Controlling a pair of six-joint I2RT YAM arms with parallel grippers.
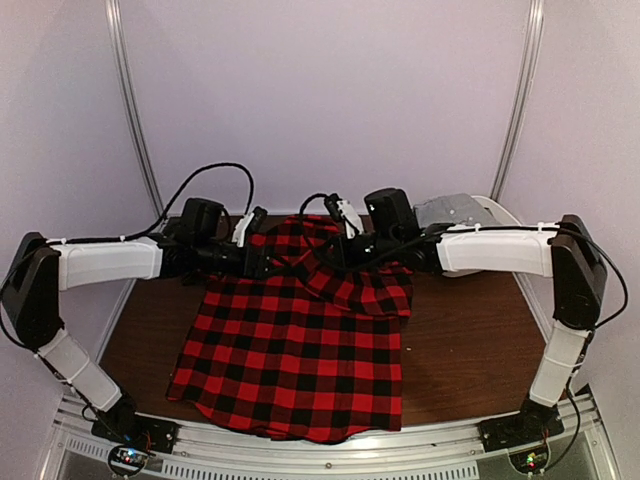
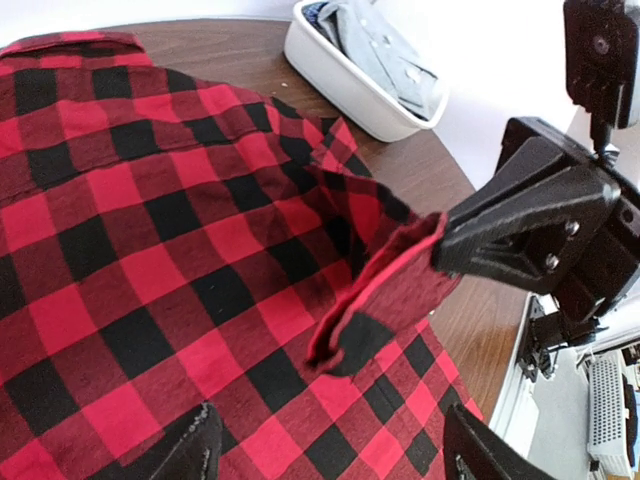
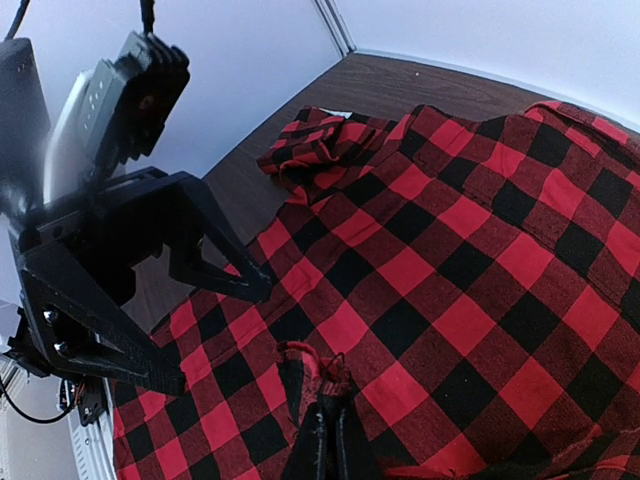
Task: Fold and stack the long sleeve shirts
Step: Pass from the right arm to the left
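**One claw pinches flannel, the other stands wide above it**

The right claw (image 3: 323, 425) is clenched on a raised fold of the red-and-black flannel shirt (image 1: 300, 340). Its wrist view shows the cloth bunched up between the closed tips, at the bottom centre of the frame. The left claw (image 2: 328, 432) is released. Its two fingers stand wide apart at the lower edge of its own view, with the raised fold hanging just ahead of them and nothing gripped between them.

The shirt lies spread over the middle of the brown surface (image 1: 460, 340). In the overhead view its hem reaches the near edge at the bottom of the frame, and its top end is gathered under the two claws near the centre.

The flannel looks soft, light and limp. The lifted fold droops away from the pinch, so I judge it will sag and drag rather than keep a shape. It should not slip much, since the weave looks fuzzy. An edge, cuff or shoulder seam looks like the best hold, with one claw at each end so a crease stays straight.

A white tub (image 2: 330, 80) at the upper right of the left wrist view holds a grey garment (image 2: 385, 50).

I cannot tell whether the pinched piece is a sleeve cuff or a body edge. The arms hide the collar and sleeves from above, and the tub's far end is cut off.
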